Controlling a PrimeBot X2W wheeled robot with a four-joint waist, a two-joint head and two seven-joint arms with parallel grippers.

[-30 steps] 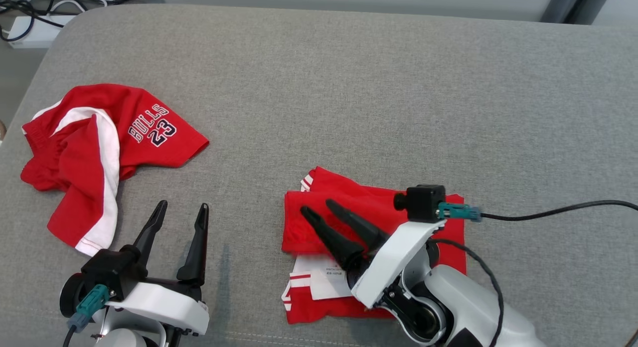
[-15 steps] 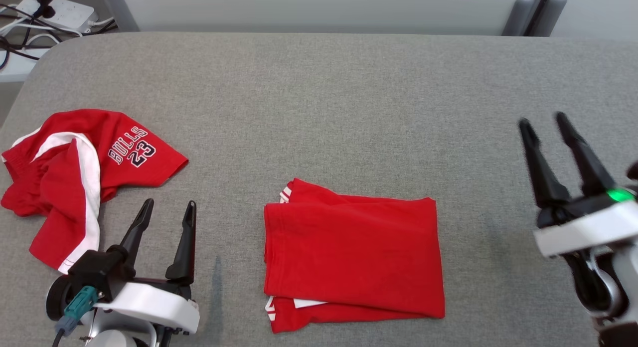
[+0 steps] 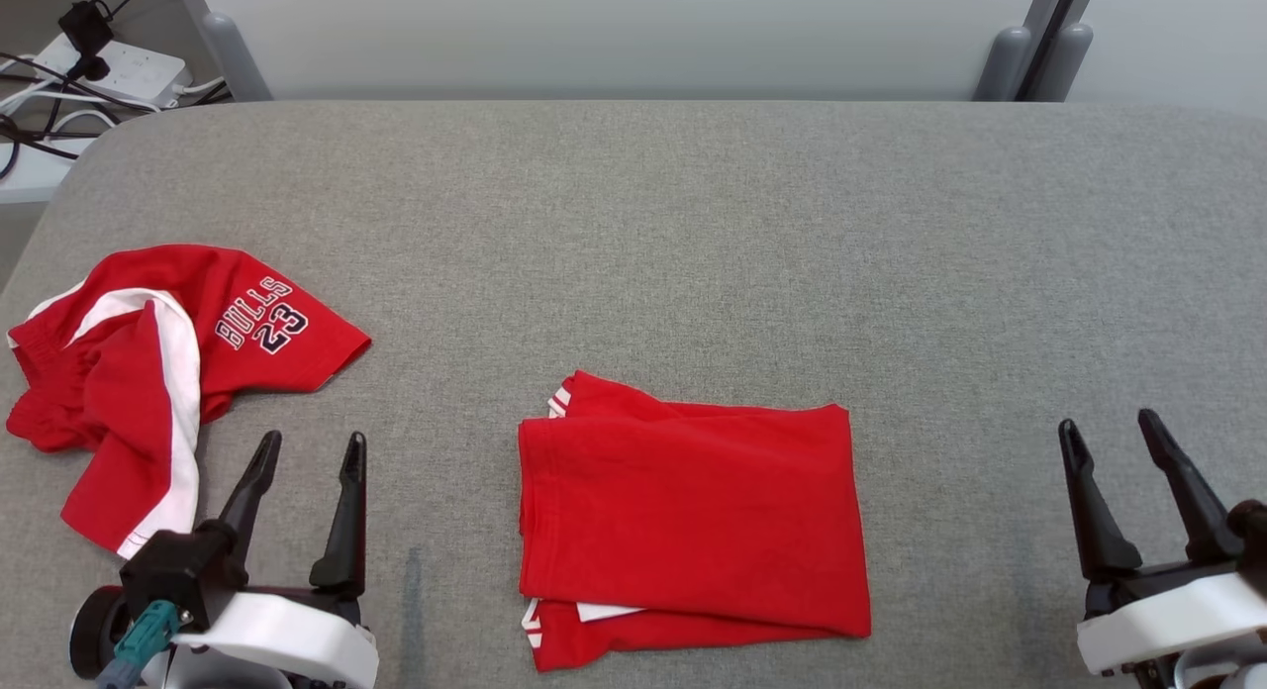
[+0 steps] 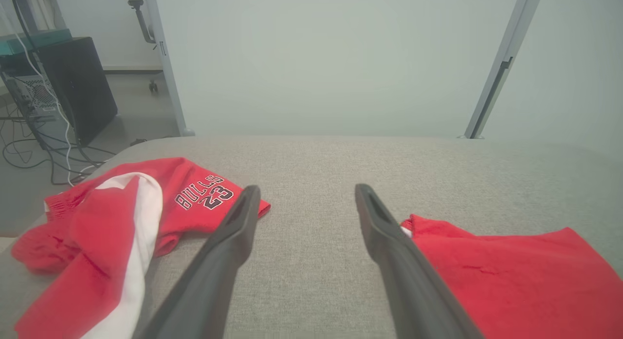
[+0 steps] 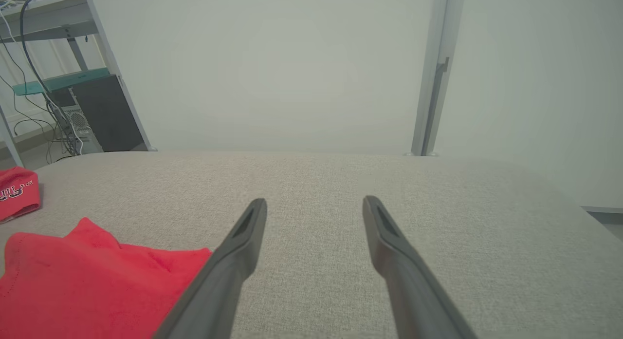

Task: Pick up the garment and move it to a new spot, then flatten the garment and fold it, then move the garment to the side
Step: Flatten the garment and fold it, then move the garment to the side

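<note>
Because the folded garment (image 3: 693, 516) is soft, light cloth, it will likely sag and unfold if lifted by one corner; pinch all layers at its left and right edges. It lies near centre on the grey surface (image 3: 693, 224). Count: two red garments, the crumpled garment (image 3: 148, 362) at left; two grippers. Left gripper (image 3: 313, 439) and right gripper (image 3: 1108, 422) stand spread, holding nothing.

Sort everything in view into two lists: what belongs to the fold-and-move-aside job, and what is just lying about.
Belongs to the job:
- folded red garment, in the middle of the grey table
- left hand, open and empty
- right hand, open and empty

Just lying about:
- crumpled Bulls shorts at the table's left, touched by neither hand
- power strip beyond the far-left corner
</note>
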